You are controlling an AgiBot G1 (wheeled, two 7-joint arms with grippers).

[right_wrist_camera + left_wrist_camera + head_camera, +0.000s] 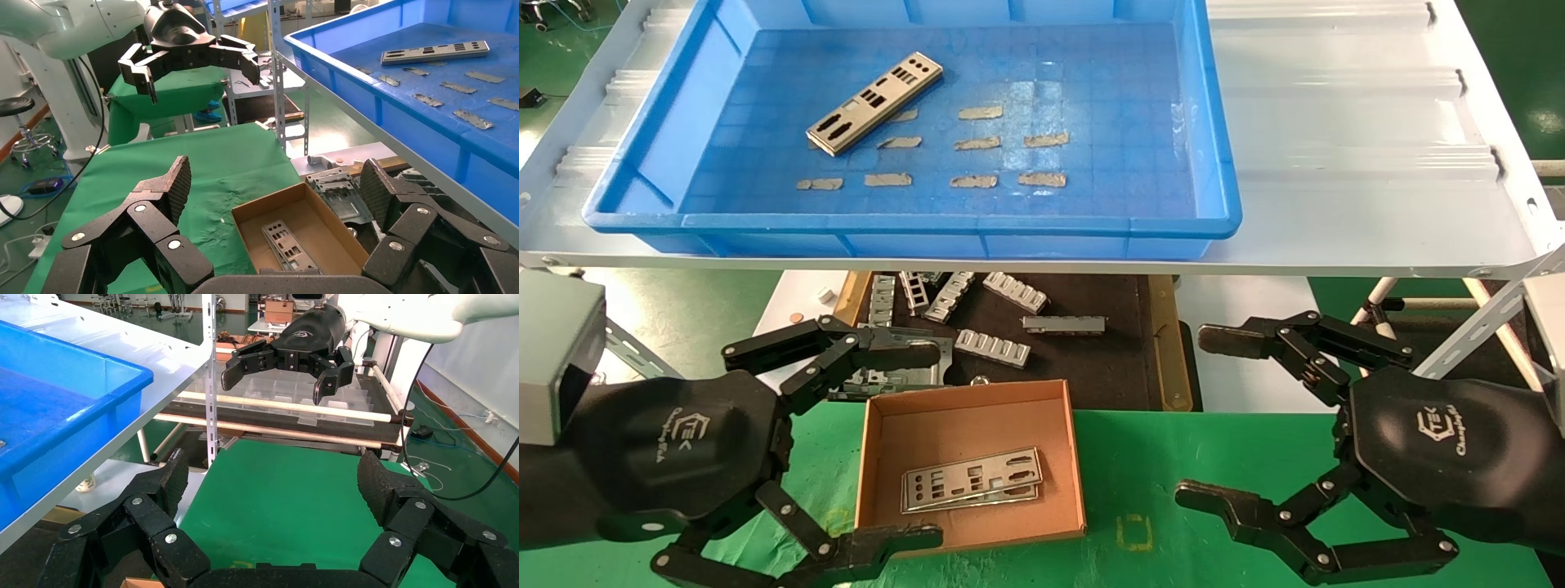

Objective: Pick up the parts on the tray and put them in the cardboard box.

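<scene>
- Light around me is bright and even, coming from overhead.
- Pale glare washes over the tray (1222, 163) floor on its right side and over the white shelf (1352, 122) beside it.
- The shelf throws a dull shadow on the dark mat (1091, 359) below.
- The box (870, 457) walls shade its floor softly.
- My left gripper (272, 484) looms large and bowed at the edge of its wrist view.
</scene>
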